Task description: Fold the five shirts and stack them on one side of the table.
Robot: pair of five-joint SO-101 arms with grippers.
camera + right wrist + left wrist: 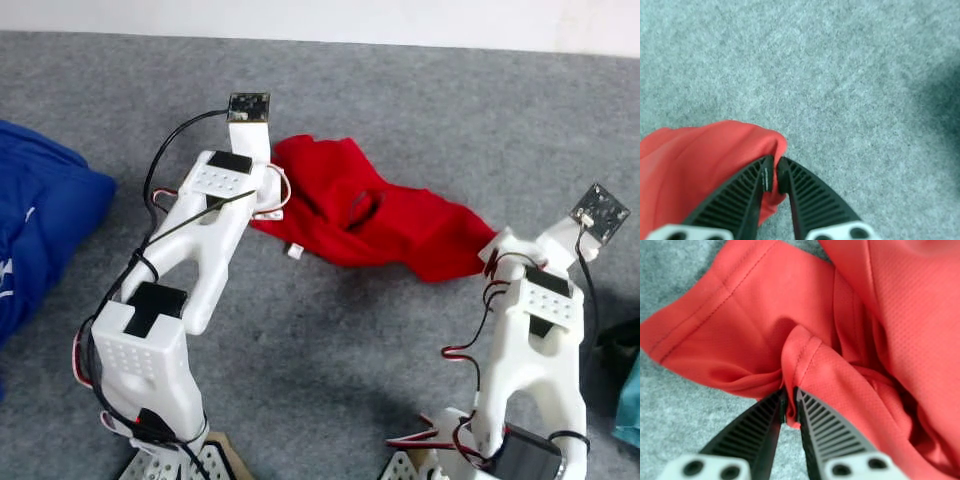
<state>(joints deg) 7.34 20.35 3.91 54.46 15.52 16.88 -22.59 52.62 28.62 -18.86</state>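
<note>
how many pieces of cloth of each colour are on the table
red shirt: 1
blue cloth heap: 1 (cannot tell whether it is more than one shirt)
teal cloth: 1, cut off at the table's edge
total: 3

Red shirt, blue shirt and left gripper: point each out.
red shirt (400,225), high view, middle of its body
blue shirt (40,205), high view, bunched fabric
left gripper (790,393), left wrist view, between fingertips pinching a fold
</note>
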